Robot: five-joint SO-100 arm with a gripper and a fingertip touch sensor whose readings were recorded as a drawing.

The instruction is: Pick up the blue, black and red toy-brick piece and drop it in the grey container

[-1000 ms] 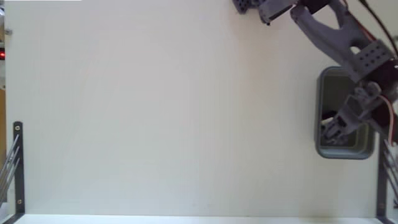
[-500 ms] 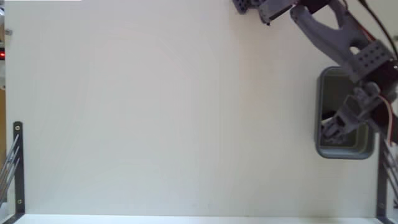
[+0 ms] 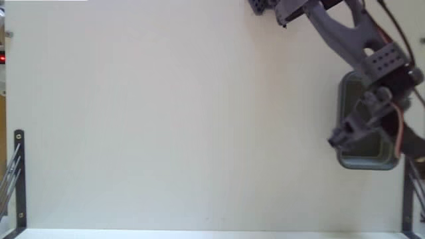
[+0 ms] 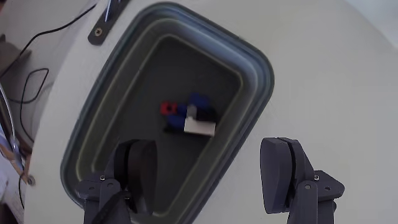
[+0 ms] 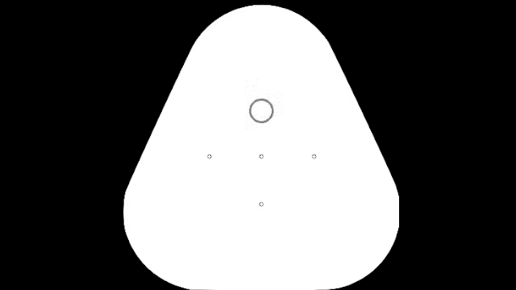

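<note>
Wrist view first: we see the toy-brick piece [image 4: 188, 117] lying on the floor of the grey container [image 4: 256, 65]. Our gripper [image 4: 211, 171] has its two fingers wide apart, with nothing between them. The drop looks done to us. The good move now is to lift straight up and keep the fingers clear of the rim.

Fixed view next: our gripper [image 3: 337, 140] hangs over the container's [image 3: 364, 163] left rim. We cannot see the brick here, because the arm hides it.
</note>
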